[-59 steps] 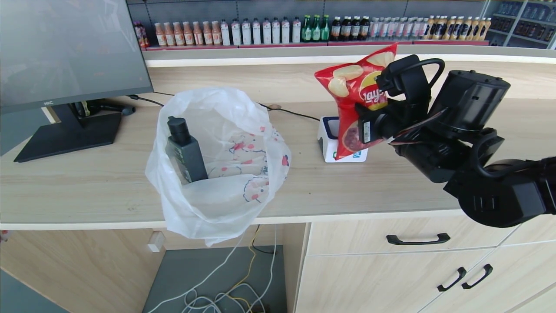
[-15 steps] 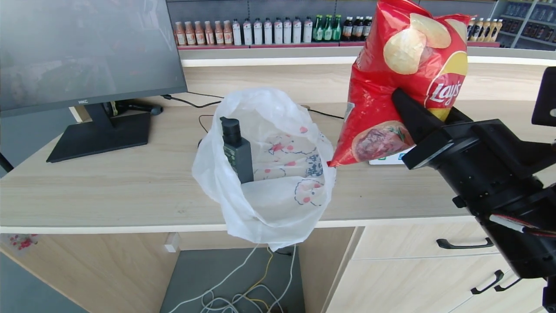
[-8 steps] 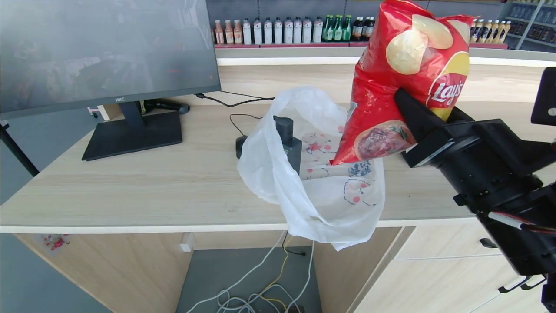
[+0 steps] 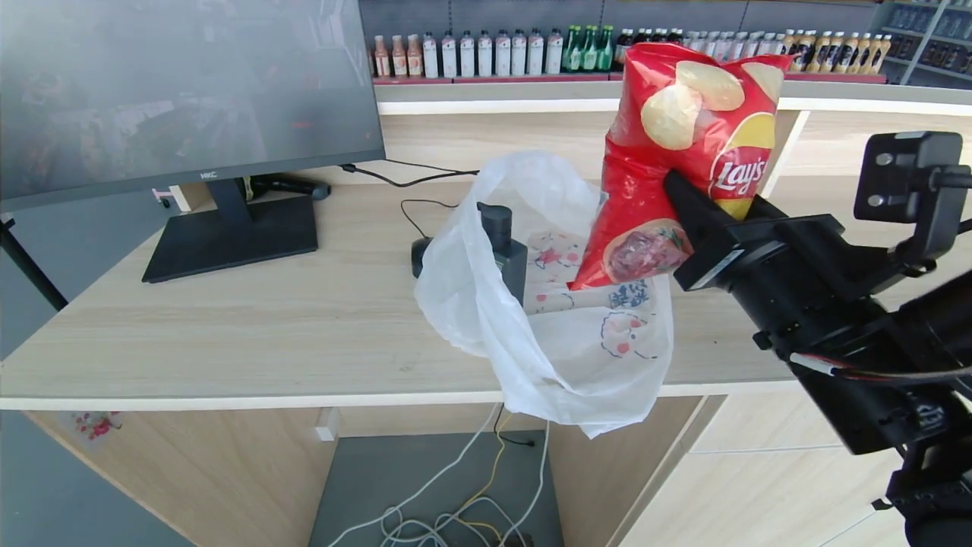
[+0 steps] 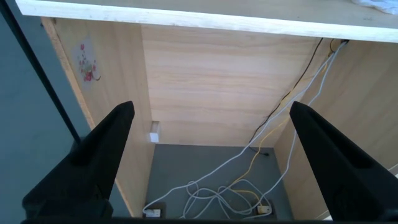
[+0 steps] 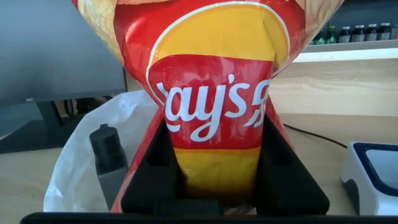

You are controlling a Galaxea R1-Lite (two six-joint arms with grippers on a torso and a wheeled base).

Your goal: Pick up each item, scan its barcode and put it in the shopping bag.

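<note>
1. One item is in hand: the chip bag (image 4: 683,152), clamped low on its body by the right gripper (image 6: 217,168), whose fingers press in on both sides. It is held upright in the air, its bottom corner over the right side of the shopping bag (image 4: 463,296).
2. We judge the step to be the drop into the bag. We would carry the chips toward the middle of the opening and lower them until the corner is below the rim. Only then would we let go, since the thin plastic may fold.
3. A dark bottle (image 4: 503,243) stands inside on the left, so we should aim beside it.
4. The right arm comes in from the right over the counter (image 4: 228,319).
5. The left gripper (image 5: 211,109) hangs low before the space under the counter, jaws wide apart and empty.
</note>
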